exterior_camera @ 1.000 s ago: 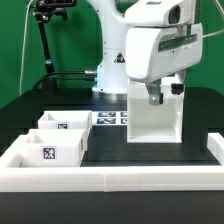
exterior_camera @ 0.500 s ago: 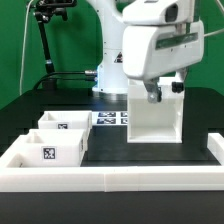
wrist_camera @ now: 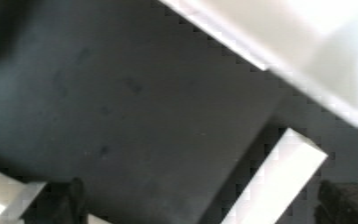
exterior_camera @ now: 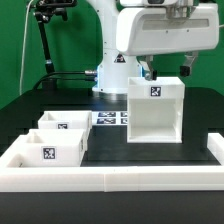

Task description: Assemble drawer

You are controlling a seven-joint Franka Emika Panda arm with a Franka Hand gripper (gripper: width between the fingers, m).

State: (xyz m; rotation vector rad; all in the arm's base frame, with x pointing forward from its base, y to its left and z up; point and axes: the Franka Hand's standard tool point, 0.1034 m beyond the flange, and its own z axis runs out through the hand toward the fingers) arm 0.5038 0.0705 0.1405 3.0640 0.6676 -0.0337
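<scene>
The drawer's tall white housing [exterior_camera: 155,112] stands upright on the black table at the exterior view's right, with a square tag on its top. Two small open-top boxes [exterior_camera: 65,124] [exterior_camera: 50,149] sit one behind the other at the exterior view's left, each with a tag. My gripper [exterior_camera: 167,70] hangs in front of the housing, open and empty, with its fingers spread wide. The wrist view is blurred. It shows dark fingertips [wrist_camera: 51,200] at both lower corners, black table, and a white strip of the low wall between them.
The marker board [exterior_camera: 112,118] lies flat behind the boxes, near the robot's base. A low white wall [exterior_camera: 110,178] edges the table's front and sides. A black stand with cables [exterior_camera: 45,40] rises at the back left.
My gripper has risen from the housing's top front but is still in front of it. The tag on the housing's top is now uncovered. The housing and boxes have not moved.
</scene>
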